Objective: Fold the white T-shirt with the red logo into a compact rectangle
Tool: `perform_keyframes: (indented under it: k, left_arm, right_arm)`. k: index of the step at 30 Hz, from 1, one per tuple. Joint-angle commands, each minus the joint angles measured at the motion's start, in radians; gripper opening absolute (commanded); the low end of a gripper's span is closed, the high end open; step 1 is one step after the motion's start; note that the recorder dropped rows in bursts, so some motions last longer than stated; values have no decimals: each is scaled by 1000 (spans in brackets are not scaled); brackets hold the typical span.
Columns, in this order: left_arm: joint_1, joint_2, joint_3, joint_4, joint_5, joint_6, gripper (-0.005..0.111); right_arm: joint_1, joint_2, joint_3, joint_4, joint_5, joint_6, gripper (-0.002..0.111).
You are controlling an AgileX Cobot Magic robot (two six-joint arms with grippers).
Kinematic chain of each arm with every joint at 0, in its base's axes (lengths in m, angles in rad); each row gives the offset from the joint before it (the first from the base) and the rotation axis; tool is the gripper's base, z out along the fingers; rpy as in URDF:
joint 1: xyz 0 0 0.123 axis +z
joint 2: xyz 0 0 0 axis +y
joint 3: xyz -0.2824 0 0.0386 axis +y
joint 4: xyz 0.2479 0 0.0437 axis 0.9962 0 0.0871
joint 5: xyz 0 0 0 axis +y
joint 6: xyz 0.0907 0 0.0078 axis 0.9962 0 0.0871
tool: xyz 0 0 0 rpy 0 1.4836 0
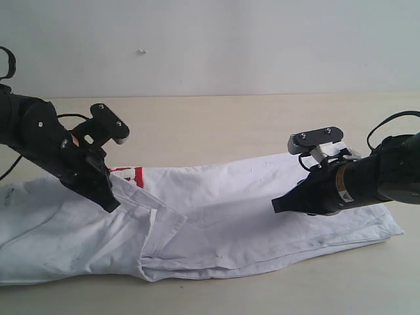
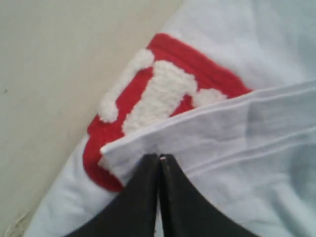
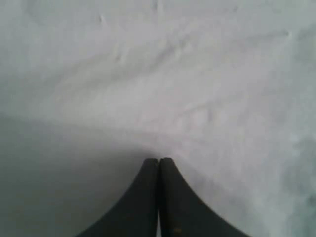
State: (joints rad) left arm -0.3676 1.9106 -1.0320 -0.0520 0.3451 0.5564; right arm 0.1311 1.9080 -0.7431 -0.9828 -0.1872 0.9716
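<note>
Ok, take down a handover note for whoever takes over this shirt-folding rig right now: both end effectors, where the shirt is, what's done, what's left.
Left end effector: shut, tips at a folded edge beside the red logo; no cloth seen between them.
Right end effector: shut, over plain cloth toward the shirt's other end.
White T-shirt: lies as a long band across the table, one side folded over and hiding most of the logo.
Done: the lengthwise fold, it seems.
Left: probably the cross folds into a compact rectangle.
</note>
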Motion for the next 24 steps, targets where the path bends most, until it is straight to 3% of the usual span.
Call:
perform_keyframes:
  k: [1, 3, 10, 17, 24]
  left_arm:
    - [40, -61, -2, -6, 74, -19, 21]
    - [54, -93, -2, -14, 131, -19, 27]
    - [54, -162, -2, -23, 237, -41, 27]
    - [54, -183, 29, -23, 288, -41, 27]
    - [54, -201, 39, -23, 285, -72, 27]
  right_arm:
    - [-3, -23, 5, -4, -24, -1, 0]
    - [-3, -45, 5, -4, 28, -3, 0]
    - [-3, -36, -5, 12, 265, -3, 0]
    - [-3, -25, 46, 33, 249, -3, 0]
    - [-3, -25, 122, 40, 84, -3, 0]
